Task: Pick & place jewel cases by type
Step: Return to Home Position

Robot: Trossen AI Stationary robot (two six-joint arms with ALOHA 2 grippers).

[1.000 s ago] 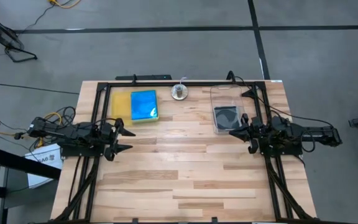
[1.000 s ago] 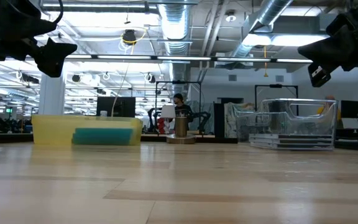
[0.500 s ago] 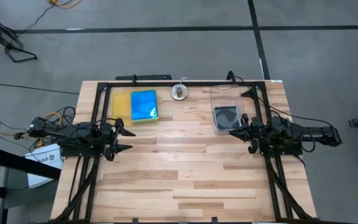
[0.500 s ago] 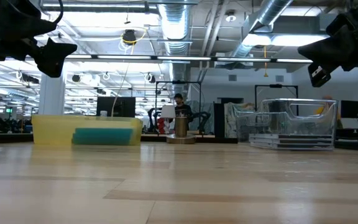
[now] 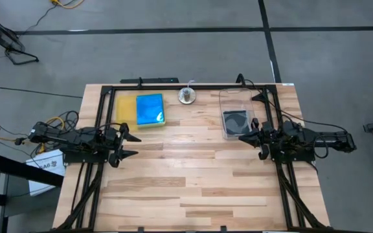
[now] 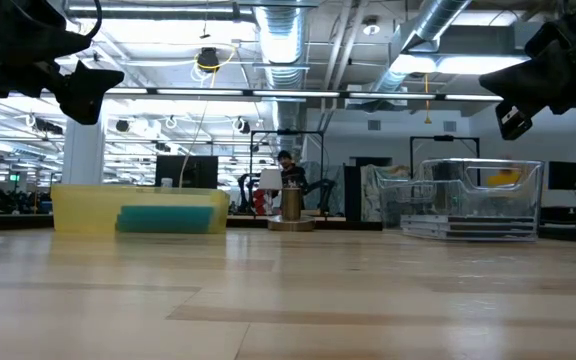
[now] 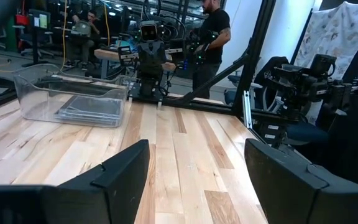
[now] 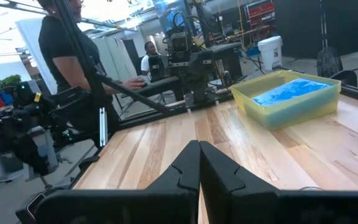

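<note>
Stack of blue cases (image 5: 149,109): translucent bright blue, square, lying flat in yellow tray (image 5: 125,110), on tray's side nearer metal stand (image 5: 186,96), left of stand. 
Stack of clear cases (image 5: 236,121): black inside, lying flat in clear tub (image 5: 238,98), right of stand, at tub's end farther from it.

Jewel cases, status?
Left hand open, right hand shut, both empty at the table's sides. Translucent blue square jewel cases in flat yellow tray; clear black-inside case in see-through plastic tub. No loose cases left out; nothing in the way.
</note>
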